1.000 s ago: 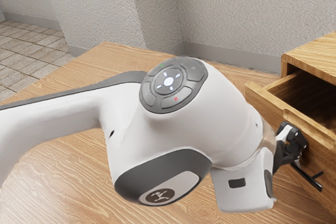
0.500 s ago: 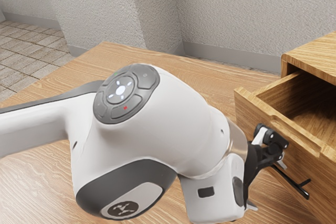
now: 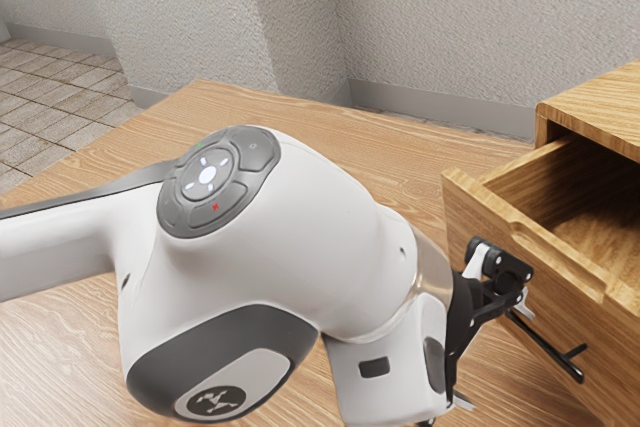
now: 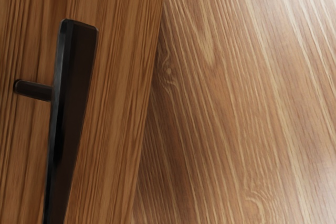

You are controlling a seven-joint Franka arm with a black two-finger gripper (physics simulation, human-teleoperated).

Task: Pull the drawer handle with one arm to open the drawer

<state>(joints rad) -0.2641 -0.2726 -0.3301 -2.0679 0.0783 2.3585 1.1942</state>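
Sliding further out toward the exterior view's left with the arm (image 3: 280, 267), the drawer (image 3: 500, 212) stands well open on the counter (image 3: 400, 147), its stiff, slim black handle (image 3: 548, 340) probably best taken mid-bar by the tool (image 3: 497, 282), whose grip I cannot tell.

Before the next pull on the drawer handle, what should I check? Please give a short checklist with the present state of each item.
1. Drawer partly out of the cabinet: ok.
2. Gripper at the handle: ok.
3. Firm hold on the handle: cannot tell.
4. Handle sits straight on its post: ok.
5. How much travel the drawer has left: cannot tell.
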